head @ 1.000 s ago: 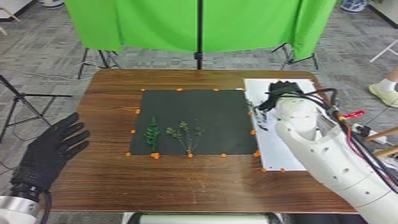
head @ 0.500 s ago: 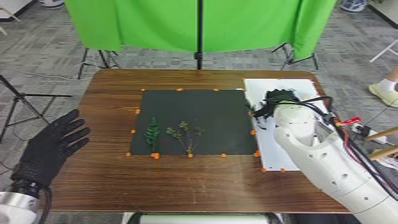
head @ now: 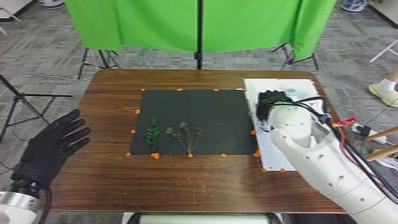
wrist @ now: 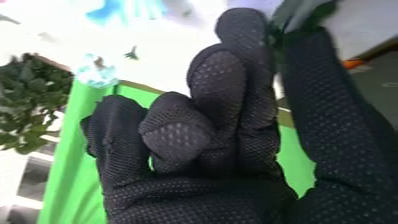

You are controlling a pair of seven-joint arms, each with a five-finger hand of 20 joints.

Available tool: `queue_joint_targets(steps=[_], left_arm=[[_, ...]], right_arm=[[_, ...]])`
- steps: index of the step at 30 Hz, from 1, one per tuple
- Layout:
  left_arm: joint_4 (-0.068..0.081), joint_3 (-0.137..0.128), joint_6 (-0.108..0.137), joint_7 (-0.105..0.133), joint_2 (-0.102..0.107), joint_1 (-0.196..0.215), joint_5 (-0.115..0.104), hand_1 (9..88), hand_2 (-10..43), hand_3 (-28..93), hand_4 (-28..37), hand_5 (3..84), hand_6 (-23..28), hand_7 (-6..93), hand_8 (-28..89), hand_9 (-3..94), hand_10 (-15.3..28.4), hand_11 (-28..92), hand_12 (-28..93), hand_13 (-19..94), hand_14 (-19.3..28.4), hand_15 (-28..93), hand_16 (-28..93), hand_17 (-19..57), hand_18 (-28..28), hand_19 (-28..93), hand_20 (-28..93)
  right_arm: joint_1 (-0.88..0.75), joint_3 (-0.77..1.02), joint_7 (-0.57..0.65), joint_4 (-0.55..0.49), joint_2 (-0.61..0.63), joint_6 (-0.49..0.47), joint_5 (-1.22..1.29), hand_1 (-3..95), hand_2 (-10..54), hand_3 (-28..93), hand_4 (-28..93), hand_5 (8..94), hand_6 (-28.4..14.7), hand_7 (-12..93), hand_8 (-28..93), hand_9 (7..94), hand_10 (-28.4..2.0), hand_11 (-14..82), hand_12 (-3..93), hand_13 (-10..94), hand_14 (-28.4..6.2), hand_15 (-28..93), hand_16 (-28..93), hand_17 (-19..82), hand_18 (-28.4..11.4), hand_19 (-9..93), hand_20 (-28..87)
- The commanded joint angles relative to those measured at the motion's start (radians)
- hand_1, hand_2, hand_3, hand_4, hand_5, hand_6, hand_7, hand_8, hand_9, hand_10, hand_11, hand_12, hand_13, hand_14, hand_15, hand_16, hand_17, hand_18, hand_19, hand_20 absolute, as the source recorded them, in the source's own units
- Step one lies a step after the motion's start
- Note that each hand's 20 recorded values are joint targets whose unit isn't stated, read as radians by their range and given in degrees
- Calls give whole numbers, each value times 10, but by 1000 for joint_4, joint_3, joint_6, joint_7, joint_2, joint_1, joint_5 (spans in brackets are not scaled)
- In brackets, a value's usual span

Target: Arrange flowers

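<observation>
My right hand (head: 273, 99) is over the left part of the white board (head: 281, 160). In the right wrist view, that hand (wrist: 209, 145) has a green leafy sprig (wrist: 306, 17) pinched between thumb and fingertip; the lower part of the sprig is hidden. A pale blue flower (head: 291, 92) lies on the board beyond the hand. On the black mat (head: 218, 142) lie a dense green sprig (head: 152, 134) and a thin branching olive sprig (head: 187, 135), side by side. My left hand (head: 46, 145) is held at the table's left edge, fingers straight.
Orange tape pieces (head: 155, 156) mark the mat's border on the brown table (head: 178, 187). A green cloth backdrop (head: 151, 30) hangs behind the table. Cables run along the right arm.
My right hand has come nearer and slightly to the left over the board, uncovering the pale blue flower. The left hand has shifted only a little. The two sprigs on the mat have not moved.
</observation>
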Motion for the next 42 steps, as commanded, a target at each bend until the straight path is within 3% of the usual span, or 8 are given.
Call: queue_joint_targets(steps=[1,5,12,15,30,33,36,42], left_arm=[[10,3,-8,-16,-9,2,4,260,-14,715,-277,273,28,235,-131,204,101,287,129,148,129,440,-31,-104,191,457,96],[6,0,-5,-11,-15,11,4,260,-15,715,-278,273,28,235,-131,205,102,288,129,148,128,440,-31,-104,191,457,96],[2,1,3,-3,-21,19,5,260,-14,715,-276,273,28,234,-131,204,101,288,129,148,128,440,-31,-104,191,457,96],[1,1,4,-3,-24,21,5,260,-14,715,-276,273,28,234,-131,204,101,288,129,148,128,440,-31,-104,191,457,97],[1,1,3,-1,-27,22,5,263,-16,714,-275,278,28,233,-131,206,101,284,128,152,128,438,-30,-101,192,458,95],[1,3,4,3,-26,25,4,263,-15,713,-275,278,28,233,-131,206,101,284,128,152,129,438,-31,-101,192,458,95],[0,1,8,3,-24,27,3,263,-16,714,-274,278,28,233,-131,206,101,284,128,152,129,438,-31,-101,192,458,94],[6,2,2,-5,-16,17,3,263,-16,714,-275,279,28,234,-131,206,101,285,128,152,128,438,-31,-101,192,458,94]], right_arm=[[-95,22,-49,24,-5,-6,73,460,-95,766,-283,791,4,495,7,862,-82,504,325,788,-60,768,338,499,-186,932,584],[-119,46,-78,17,-8,38,102,425,-95,863,-268,759,-15,539,89,884,-66,427,343,822,-40,711,323,509,-180,932,561],[-149,69,-89,-7,-5,150,105,414,-72,910,-216,696,-87,650,35,901,-59,360,364,861,-17,636,319,523,-181,932,534],[-160,83,-98,-29,-1,193,91,382,3,923,-194,806,-37,482,-9,840,-65,470,339,809,-19,732,292,510,-167,932,610],[-186,122,-107,-136,8,285,43,379,26,919,-153,810,-62,498,-15,842,-75,503,334,801,-32,777,295,516,-174,932,649],[-192,119,-98,-137,25,286,2,374,27,925,-176,841,-53,420,-9,830,-71,506,346,790,-34,782,300,504,-170,932,648],[-197,132,-80,-147,28,243,-1,398,-47,906,-194,671,-111,728,-58,879,-70,412,374,827,-37,706,334,508,-189,932,582],[-185,125,-16,-150,23,152,-21,344,-95,820,-282,650,-45,706,-13,850,-81,457,326,805,-44,714,335,491,-193,932,576]])
